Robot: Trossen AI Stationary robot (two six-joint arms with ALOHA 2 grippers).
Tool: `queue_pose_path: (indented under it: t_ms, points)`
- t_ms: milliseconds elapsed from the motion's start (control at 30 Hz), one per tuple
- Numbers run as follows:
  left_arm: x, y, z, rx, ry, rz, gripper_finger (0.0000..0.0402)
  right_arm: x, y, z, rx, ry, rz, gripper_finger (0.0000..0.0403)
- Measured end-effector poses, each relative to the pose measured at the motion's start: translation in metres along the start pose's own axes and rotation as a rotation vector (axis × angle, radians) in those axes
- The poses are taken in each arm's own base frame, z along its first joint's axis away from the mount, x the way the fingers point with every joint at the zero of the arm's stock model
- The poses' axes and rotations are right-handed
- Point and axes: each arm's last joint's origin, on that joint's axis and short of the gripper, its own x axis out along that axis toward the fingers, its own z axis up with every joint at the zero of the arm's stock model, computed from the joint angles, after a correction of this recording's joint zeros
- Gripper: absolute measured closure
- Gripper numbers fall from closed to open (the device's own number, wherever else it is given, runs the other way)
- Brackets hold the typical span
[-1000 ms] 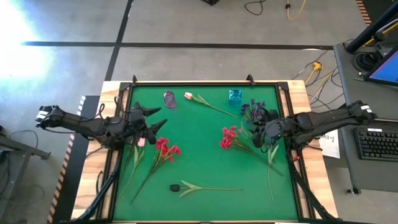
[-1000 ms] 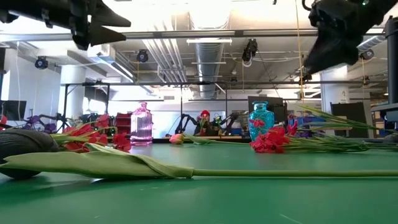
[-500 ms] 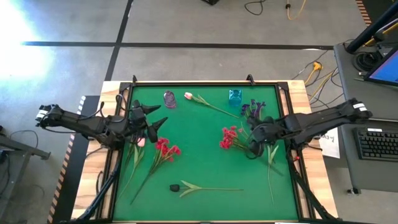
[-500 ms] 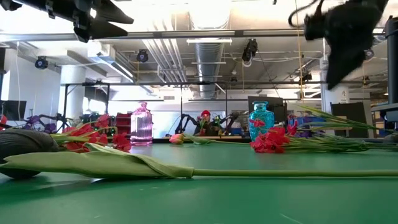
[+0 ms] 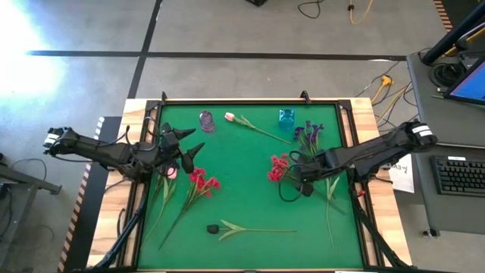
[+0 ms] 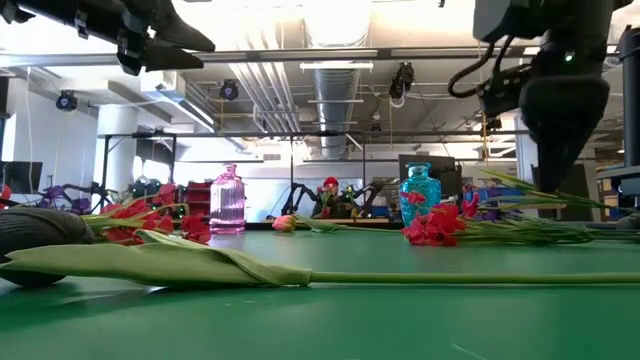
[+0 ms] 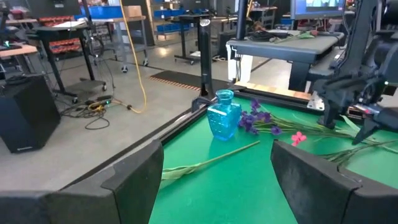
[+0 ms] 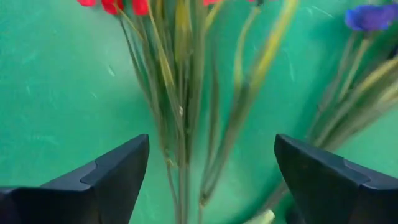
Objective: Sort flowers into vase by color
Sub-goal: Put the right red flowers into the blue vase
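Note:
My left gripper (image 5: 192, 144) hangs open above the table's left part, near a red spray (image 5: 201, 182) and a pale pink tulip head (image 5: 172, 173). My right gripper (image 5: 301, 184) is open and points down over the stems (image 8: 180, 124) of the right red spray (image 5: 279, 168). Its fingers stand on either side of those stems without touching them. A purple spray (image 5: 308, 133) lies just beyond on the table. A pink tulip (image 5: 229, 117) lies between the pink vase (image 5: 206, 120) and the blue vase (image 5: 286, 116). A dark tulip (image 5: 214, 227) lies near the near edge.
Both vases stand upright by the far edge. The raised table frame (image 5: 246, 101) borders the green mat. Long stems and leaves (image 5: 330, 205) spread under the right arm. Bare mat shows in the middle (image 5: 242, 182). Benches and equipment fill the room behind.
My right gripper has moved toward the table's left and near edges, tipped its fingers downward and come down over the right red spray's stems. The flowers have stayed where they were.

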Motion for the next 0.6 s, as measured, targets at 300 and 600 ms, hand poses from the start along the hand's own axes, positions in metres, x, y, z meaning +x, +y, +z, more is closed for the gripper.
queue_pose_path:
  t_ms: [300,600]
  points:
    - [0.001,-0.001,-0.001,0.007,0.003,0.001,0.0119,0.032,0.016,0.009,-0.045,0.035,-0.021,0.0078]
    - [0.007,-0.007,-0.007,0.001,0.032,0.005,0.0119,0.057,0.029,0.017,-0.097,0.071,-0.038,0.0082]
